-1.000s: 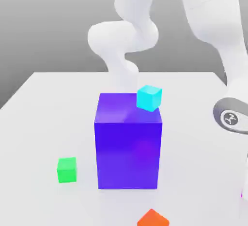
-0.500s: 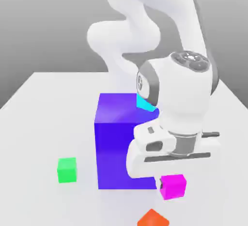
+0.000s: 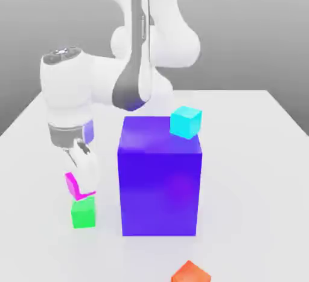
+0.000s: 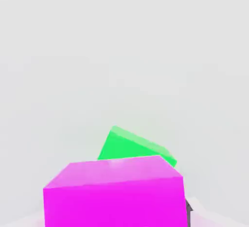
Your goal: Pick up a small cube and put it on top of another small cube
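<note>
1. The arm is bending down over the side of the tabletop [image 3: 253, 154] on the exterior view's left, with the gripper [image 3: 80, 181] pointing down at the table.
2. The gripper is clamping the pink cube [image 3: 74, 185], fingers closed on its sides, and the cube is hanging tilted in the air.
3. The green cube [image 3: 83, 212] is sitting on the tabletop right under the pink one, toward the front edge on the exterior view's left. The pink cube's lower corner is looking super close to the green cube's top; I can't tell if they're touching.
4. In the hand view the pink cube [image 4: 114, 192] is sitting up close, and the green cube [image 4: 133, 147] is peeking out from behind it.
5. The big blue block [image 3: 160, 178] is standing in the middle of the tabletop, just beside the green cube.
6. The cyan cube [image 3: 185, 122] is resting on the block's top, at the back corner on the exterior view's right.
7. The orange cube [image 3: 191, 273] is lying at the front edge of the tabletop, well apart from the green one.
</note>
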You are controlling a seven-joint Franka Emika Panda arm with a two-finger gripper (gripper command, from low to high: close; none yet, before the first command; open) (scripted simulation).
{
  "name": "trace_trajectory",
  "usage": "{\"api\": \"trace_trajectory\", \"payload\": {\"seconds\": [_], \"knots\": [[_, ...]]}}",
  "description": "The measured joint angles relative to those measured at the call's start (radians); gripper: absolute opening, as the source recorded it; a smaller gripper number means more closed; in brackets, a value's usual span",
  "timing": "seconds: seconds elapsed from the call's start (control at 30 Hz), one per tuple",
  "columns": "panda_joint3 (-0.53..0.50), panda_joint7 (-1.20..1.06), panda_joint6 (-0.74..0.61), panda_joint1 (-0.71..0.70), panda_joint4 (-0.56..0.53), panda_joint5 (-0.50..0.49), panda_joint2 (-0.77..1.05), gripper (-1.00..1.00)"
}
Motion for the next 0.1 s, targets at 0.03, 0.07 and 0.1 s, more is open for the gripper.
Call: {"api": "trace_trajectory", "payload": {"seconds": [0.03,0.07,0.1], "knots": [[0.006,-0.009,0.018,-0.003,0.001,0.012,0.019,1.00],[0.006,-0.009,0.018,-0.003,0.001,0.012,0.019,1.00],[0.006,-0.009,0.018,-0.003,0.001,0.012,0.019,1.00]]}}
